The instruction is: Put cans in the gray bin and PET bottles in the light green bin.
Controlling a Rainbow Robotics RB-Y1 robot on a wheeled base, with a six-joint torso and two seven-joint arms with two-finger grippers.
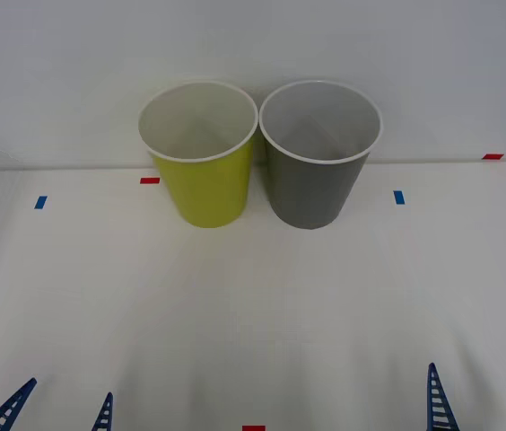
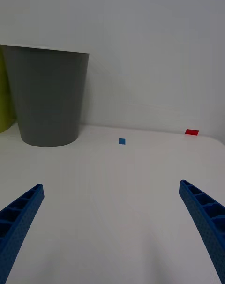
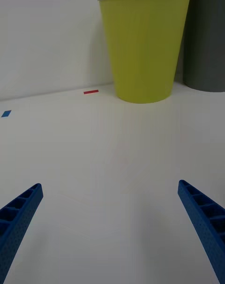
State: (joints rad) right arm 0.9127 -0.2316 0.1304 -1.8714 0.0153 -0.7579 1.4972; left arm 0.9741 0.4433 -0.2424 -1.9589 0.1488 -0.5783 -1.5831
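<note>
Two round bins stand side by side at the back of the white table: the light green bin (image 1: 204, 180) (image 3: 145, 49) on the left and the gray bin (image 1: 316, 175) (image 2: 47, 98) (image 3: 206, 35) on the right, rims touching or nearly so. What I can see of both pale insides holds nothing. No can or PET bottle is in view. My left gripper (image 1: 56, 413) (image 3: 110, 232) rests open at the front left edge with nothing between its blue fingers. My right gripper (image 1: 484, 395) (image 2: 110, 232) is open at the front right, also holding nothing.
Small tape marks lie on the table: red (image 1: 150, 180) and blue (image 1: 40, 202) at the left, blue (image 1: 399, 197) and red (image 1: 492, 156) at the right, red (image 1: 253, 428) at the front edge. A white wall rises behind the bins.
</note>
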